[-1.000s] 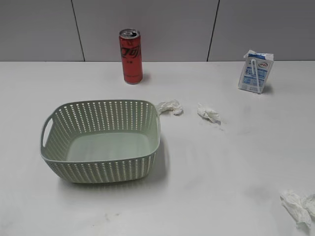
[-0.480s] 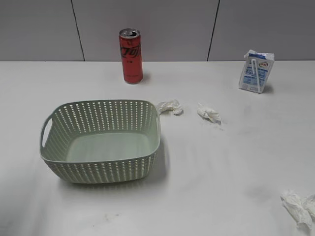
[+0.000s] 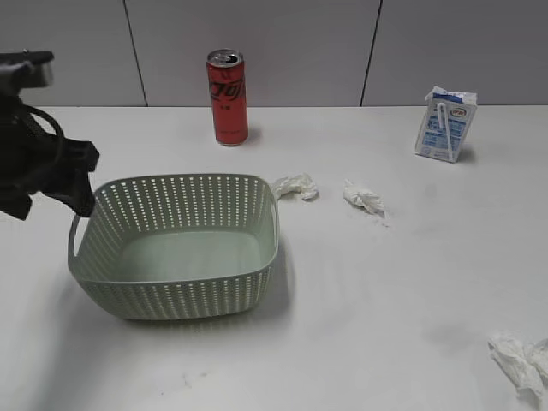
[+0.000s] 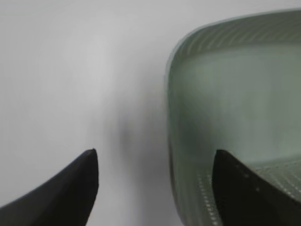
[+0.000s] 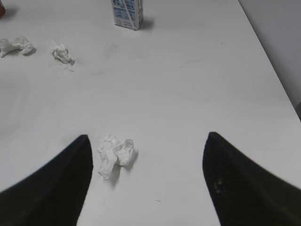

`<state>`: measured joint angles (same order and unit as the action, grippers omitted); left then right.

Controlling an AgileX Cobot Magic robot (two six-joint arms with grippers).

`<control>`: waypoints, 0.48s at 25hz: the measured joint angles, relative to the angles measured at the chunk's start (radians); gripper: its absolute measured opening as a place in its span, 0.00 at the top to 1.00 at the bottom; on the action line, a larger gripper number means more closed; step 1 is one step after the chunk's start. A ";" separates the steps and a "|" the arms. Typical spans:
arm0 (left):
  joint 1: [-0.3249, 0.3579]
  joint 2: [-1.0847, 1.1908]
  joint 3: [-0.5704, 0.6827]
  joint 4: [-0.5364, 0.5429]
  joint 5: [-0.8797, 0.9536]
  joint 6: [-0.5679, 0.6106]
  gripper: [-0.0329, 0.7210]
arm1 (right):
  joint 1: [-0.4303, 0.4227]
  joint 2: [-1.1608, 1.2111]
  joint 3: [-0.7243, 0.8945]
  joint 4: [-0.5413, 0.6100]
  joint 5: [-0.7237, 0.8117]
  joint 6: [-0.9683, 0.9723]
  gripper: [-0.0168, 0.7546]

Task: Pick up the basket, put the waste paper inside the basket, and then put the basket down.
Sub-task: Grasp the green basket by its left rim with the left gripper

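Note:
The pale green basket stands on the table's left half and is empty. My left gripper is open at the basket's left handle end. In the blurred left wrist view the left gripper straddles the basket's end wall, one finger outside, one inside. Two wads of waste paper lie right of the basket, and a third lies at the front right. My right gripper is open and empty above that third wad. It is out of the exterior view.
A red drink can stands behind the basket. A white-and-blue drink carton stands at the back right and also shows in the right wrist view. The table's right edge runs close to the right gripper.
My left arm has come into the exterior view from the left and now sits at the basket's left handle end. The basket and the paper wads stay where they were.

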<state>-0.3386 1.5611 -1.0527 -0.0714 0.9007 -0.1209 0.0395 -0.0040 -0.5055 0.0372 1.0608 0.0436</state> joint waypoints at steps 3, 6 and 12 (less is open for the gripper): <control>-0.011 0.087 -0.005 0.000 -0.040 -0.033 0.19 | 0.000 0.000 0.000 0.000 0.000 0.000 0.26; -0.011 0.161 -0.005 -0.011 -0.082 -0.041 0.20 | 0.000 0.000 0.000 0.000 0.000 0.000 0.26; -0.011 0.263 -0.005 -0.023 -0.127 -0.044 0.25 | 0.000 0.000 0.000 0.000 -0.001 0.000 0.26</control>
<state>-0.3495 1.8236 -1.0575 -0.0944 0.7736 -0.1649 0.0395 -0.0040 -0.5055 0.0372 1.0599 0.0436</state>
